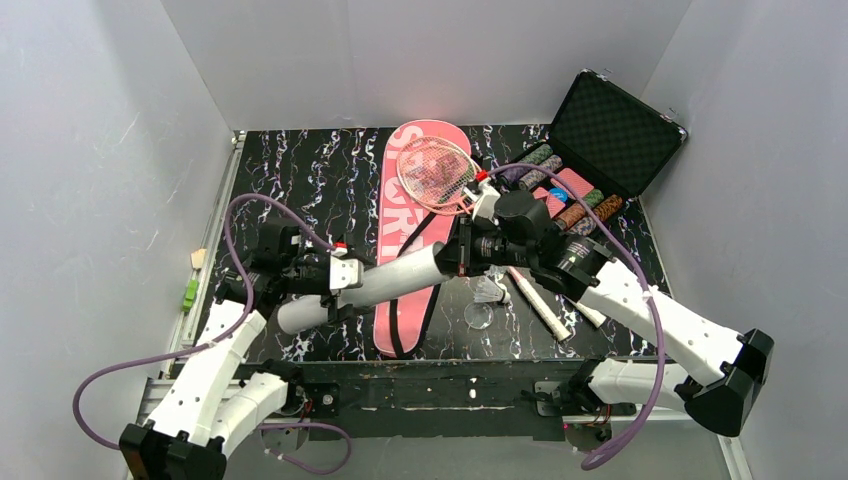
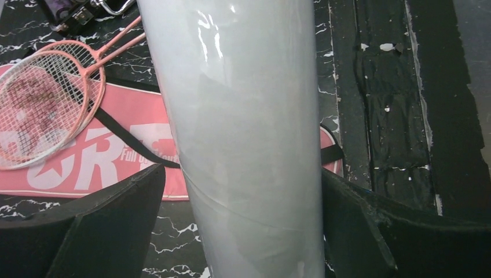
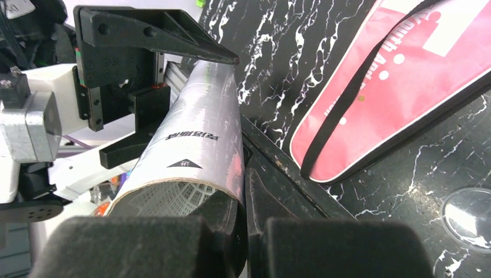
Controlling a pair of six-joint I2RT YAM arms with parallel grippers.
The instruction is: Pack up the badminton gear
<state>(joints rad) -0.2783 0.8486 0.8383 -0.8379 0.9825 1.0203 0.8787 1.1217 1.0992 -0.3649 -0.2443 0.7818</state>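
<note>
The white tube (image 1: 385,282) is held off the table by my right gripper, over the pink "SPORT" bag (image 1: 412,240). My left gripper (image 1: 335,290) is open around its lower half; its jaws flank the tube (image 2: 249,133) in the left wrist view. My right gripper (image 3: 246,185) is shut on the rim of the tube's open end (image 3: 197,139), one finger inside, one outside. A white shuttlecock (image 3: 168,200) sits inside the tube. Two pink rackets (image 1: 435,172) lie with their heads on the bag's far end. A loose shuttlecock (image 1: 489,290) stands right of the bag.
A clear round lid (image 1: 478,316) lies by the loose shuttlecock. The rackets' white handles (image 1: 540,303) run under my right arm. The open black case of poker chips (image 1: 600,140) stands at the back right. White walls close in three sides.
</note>
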